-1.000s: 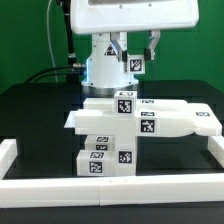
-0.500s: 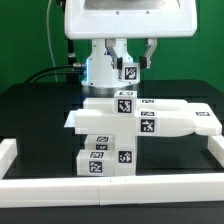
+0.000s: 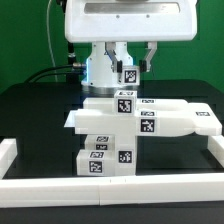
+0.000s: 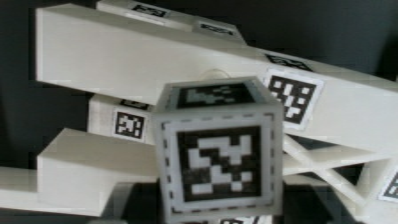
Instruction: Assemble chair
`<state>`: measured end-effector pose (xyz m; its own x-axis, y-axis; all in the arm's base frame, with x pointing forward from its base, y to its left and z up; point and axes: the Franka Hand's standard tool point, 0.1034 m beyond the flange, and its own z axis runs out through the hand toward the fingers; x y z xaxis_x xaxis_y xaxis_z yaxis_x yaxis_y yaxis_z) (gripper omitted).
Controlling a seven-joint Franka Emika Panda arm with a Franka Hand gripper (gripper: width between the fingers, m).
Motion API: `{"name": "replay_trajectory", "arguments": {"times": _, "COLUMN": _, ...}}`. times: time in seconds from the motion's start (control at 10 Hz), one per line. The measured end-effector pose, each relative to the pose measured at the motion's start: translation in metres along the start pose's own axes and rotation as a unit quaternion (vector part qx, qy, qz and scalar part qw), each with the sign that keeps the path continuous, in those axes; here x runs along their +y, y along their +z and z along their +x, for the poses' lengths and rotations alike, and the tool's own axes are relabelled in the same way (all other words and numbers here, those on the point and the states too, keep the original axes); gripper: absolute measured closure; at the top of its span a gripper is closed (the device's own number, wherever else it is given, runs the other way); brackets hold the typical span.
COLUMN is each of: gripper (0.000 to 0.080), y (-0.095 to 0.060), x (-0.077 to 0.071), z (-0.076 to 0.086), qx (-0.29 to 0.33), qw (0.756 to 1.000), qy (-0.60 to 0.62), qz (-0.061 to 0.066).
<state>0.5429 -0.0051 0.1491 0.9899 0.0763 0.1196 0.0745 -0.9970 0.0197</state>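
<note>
Here the exterior view shows the gripper (image 3: 130, 62) closed on a small tagged block (image 3: 130, 72), held above the stacked chair parts (image 3: 140, 120) on the black table (image 3: 35, 110). Only the wrist view shows the block (image 4: 217, 150) close up, in front of the slabs.

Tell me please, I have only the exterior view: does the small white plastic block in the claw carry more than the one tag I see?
Observer: Yes. In the wrist view the small white plastic block shows two tagged faces, a large one toward the camera and another on the adjoining face.
Operator: What lies beyond it there?
Observer: The wide white plastic chair assembly; the block overlaps its slab in that view.
Operator: Does that view show how the claw grips?
Observer: No. The block fills the middle, so the grip cannot be told there.
</note>
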Motion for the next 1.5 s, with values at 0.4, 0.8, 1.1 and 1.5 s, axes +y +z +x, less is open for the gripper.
{"name": "replay_trajectory", "arguments": {"times": 0.4, "gripper": 0.0515, "y": 0.009, "x": -0.001, "z": -0.007, "qx": -0.007, "qw": 1.000, "qy": -0.001, "qz": -0.002}}
{"name": "replay_trajectory", "arguments": {"times": 0.8, "gripper": 0.0515, "y": 0.013, "x": 0.000, "z": -0.007, "qx": -0.008, "qw": 1.000, "qy": -0.002, "qz": -0.006}}
{"name": "replay_trajectory", "arguments": {"times": 1.1, "gripper": 0.0515, "y": 0.017, "x": -0.005, "z": -0.006, "qx": -0.010, "qw": 1.000, "qy": -0.006, "qz": -0.006}}
{"name": "replay_trajectory", "arguments": {"times": 1.5, "gripper": 0.0515, "y": 0.019, "x": -0.004, "z": -0.008, "qx": -0.010, "qw": 1.000, "qy": -0.007, "qz": -0.007}}
